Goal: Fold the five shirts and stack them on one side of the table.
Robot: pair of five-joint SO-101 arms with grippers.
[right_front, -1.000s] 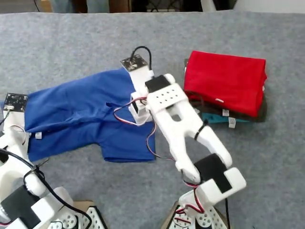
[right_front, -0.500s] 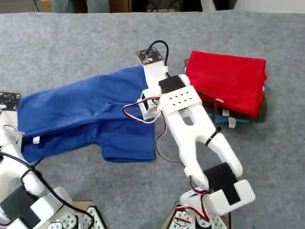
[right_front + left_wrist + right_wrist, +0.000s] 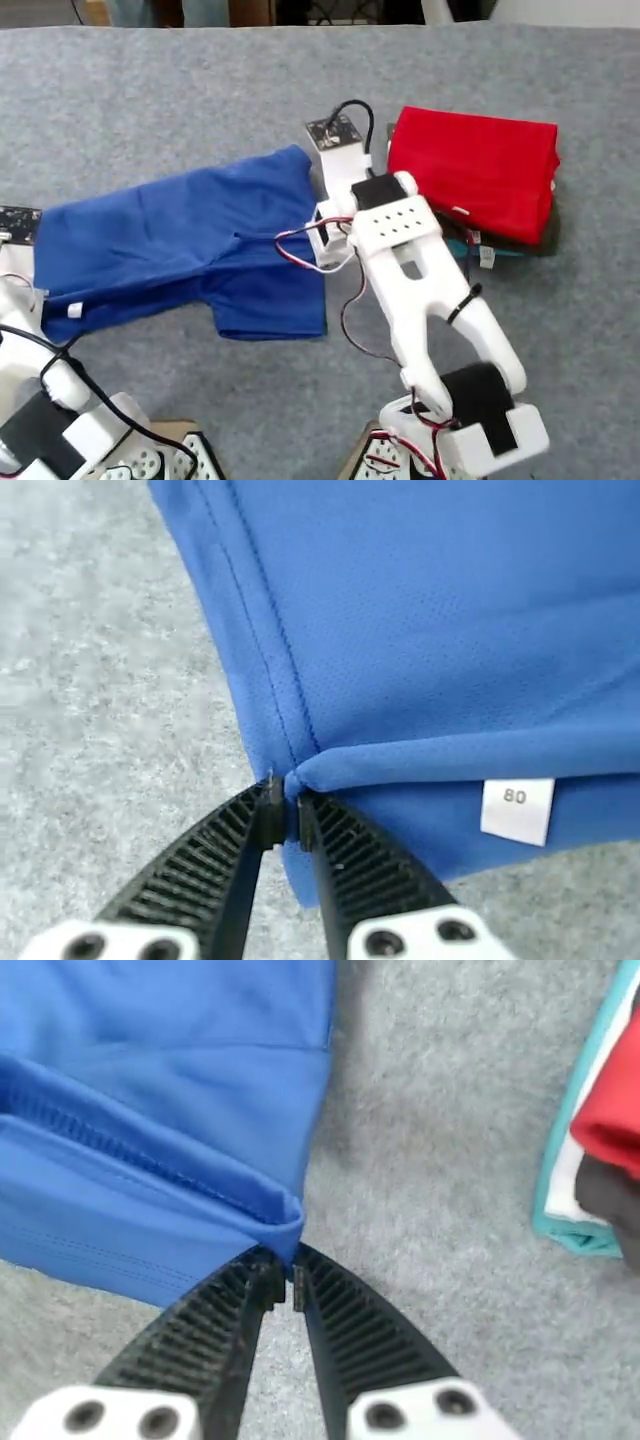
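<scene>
A blue shirt (image 3: 180, 245) lies stretched across the middle-left of the grey table. My left gripper (image 3: 285, 815) is shut on the blue shirt's (image 3: 420, 650) hem corner beside a small white tag (image 3: 514, 810), at the table's left edge. My right gripper (image 3: 282, 1280) is shut on the folded edge of the blue shirt (image 3: 150, 1110) at its right end, close to the stack. The stack of folded shirts (image 3: 470, 175) sits at the right, a red one on top, with dark and teal ones (image 3: 570, 1205) under it.
The grey felt table (image 3: 150, 90) has free room at the back and along the front between the arm bases. The right arm's white body (image 3: 420, 290) crosses the space in front of the stack. Loose red and white wires (image 3: 300, 235) hang by its wrist.
Both grippers have pulled the blue shirt outward: the right end moved toward the stack, the left end further left. The shirt lies flatter and more stretched than a second ago.
</scene>
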